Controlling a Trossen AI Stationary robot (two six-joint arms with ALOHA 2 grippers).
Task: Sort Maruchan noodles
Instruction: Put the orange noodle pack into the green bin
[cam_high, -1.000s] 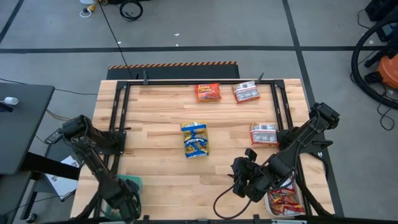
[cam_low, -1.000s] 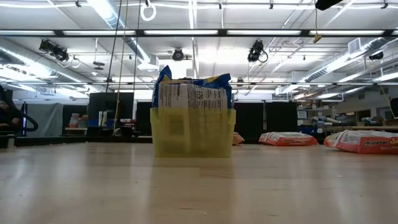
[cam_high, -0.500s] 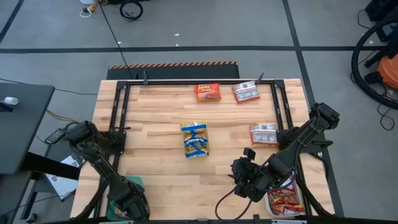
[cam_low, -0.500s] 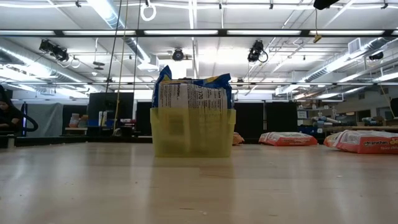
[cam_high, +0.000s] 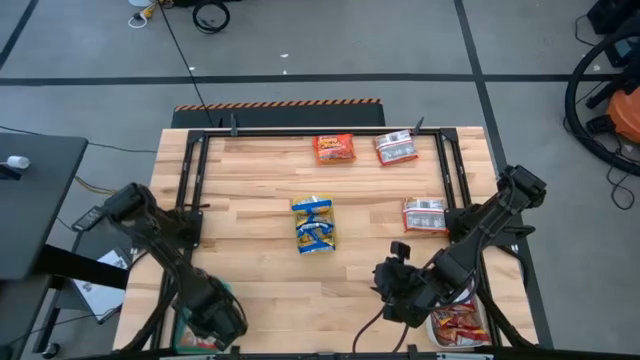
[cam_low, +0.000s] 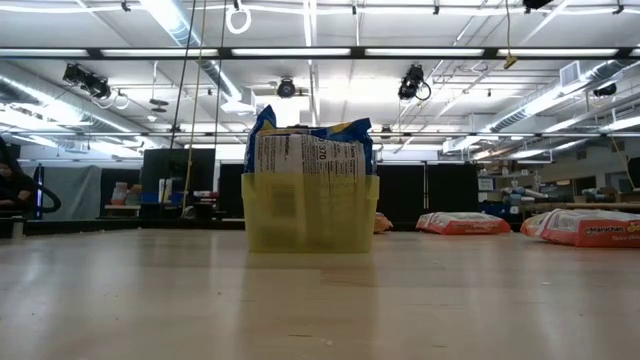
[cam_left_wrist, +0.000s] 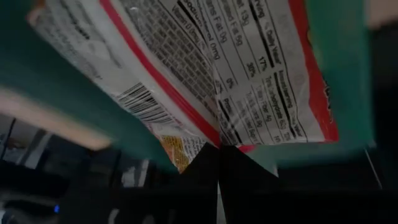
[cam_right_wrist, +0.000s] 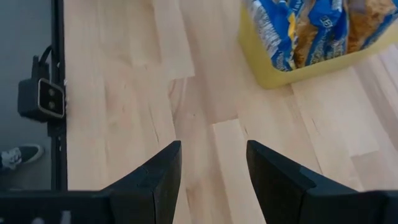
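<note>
High view shows us a light butcher-block wooden table (cam_high: 260, 180) with the sorting well under way but not finished. In the middle of the frame, a shallow yellow plastic tray (cam_high: 314, 246) already holds a stack of blue-and-yellow shiny noodle packets (cam_high: 313, 222); the low view confirms them standing up out of that tray. At the lower right corner, a white tray (cam_high: 437, 325) holds orange-red packets (cam_high: 462, 322), partly hidden by the right arm. At the lower left, a green tray (cam_high: 206, 293) sits under the left arm, and the left wrist view shows a silver-white packet with a red border (cam_left_wrist: 236, 68) lying printed-back-up inside it. Still loose on the wood we count three: one orange-red packet (cam_high: 334, 148) at upper centre, a silver-white-and-red packet (cam_high: 397, 148) just beside it to the right, and another silver-white-and-red packet (cam_high: 426, 215) at middle right. The left gripper (cam_left_wrist: 219, 163) hangs over the green tray with its fingers pressed together and the silver-white packet between them. The right gripper (cam_right_wrist: 213, 163) hovers at lower centre-right of the high view with its fingers spread over bare wood, near the yellow tray, holding nothing. We judge most packets sorted, with these three left to place by colour.
</note>
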